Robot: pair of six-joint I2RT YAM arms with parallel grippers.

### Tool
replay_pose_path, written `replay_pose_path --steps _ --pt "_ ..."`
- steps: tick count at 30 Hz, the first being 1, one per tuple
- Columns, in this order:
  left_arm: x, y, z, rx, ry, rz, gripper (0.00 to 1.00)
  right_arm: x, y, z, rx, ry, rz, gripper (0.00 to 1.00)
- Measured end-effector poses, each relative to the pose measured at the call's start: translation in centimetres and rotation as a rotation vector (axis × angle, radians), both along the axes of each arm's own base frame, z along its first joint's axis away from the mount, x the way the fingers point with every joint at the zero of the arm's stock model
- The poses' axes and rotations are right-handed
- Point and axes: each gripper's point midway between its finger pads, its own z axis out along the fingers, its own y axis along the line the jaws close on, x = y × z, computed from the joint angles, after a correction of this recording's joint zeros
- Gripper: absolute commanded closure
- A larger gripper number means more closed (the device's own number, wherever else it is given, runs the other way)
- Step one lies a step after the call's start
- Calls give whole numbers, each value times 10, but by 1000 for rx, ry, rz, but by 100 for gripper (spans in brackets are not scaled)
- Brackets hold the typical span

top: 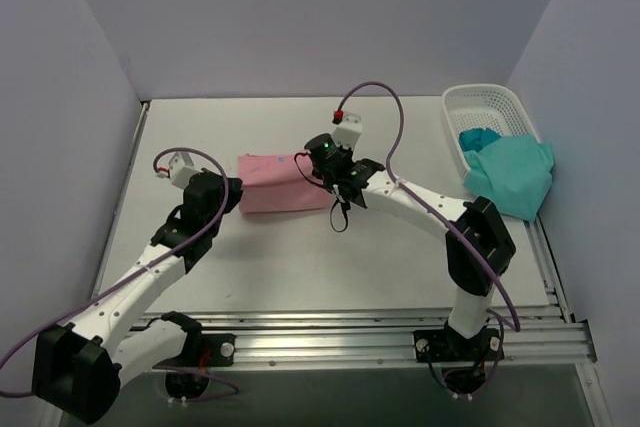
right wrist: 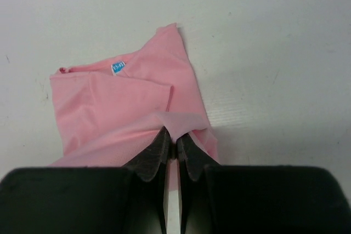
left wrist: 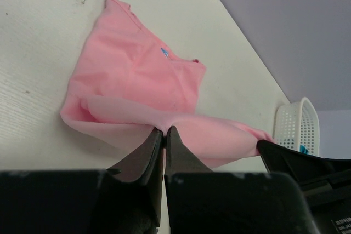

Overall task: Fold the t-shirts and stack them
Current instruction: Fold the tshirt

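We've got the L claw (left wrist: pixel 164 131) nipped nearly closed on a raised fold at the near edge of the pink t-shirt (left wrist: pixel 137 75). The rest of the cloth lies on the table (top: pixel 300 267) ahead of the tips. R claw (right wrist: pixel 175 138) pinches the same shirt's other end, w/ the blue label (right wrist: pixel 118 67) ahead-left of it. Cloth spans btwn both claws. Teal t-shirt (top: pixel 510 175) drapes over the white basket (top: pixel 478 97) rim, well apart, off to the R claw's right.
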Motion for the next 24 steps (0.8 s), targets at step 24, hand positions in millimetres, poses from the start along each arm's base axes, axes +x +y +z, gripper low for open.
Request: replay_pose_path --steps 24 --pt "95 0 -22 1 33 -2 97 90 8 7 31 -13 61 100"
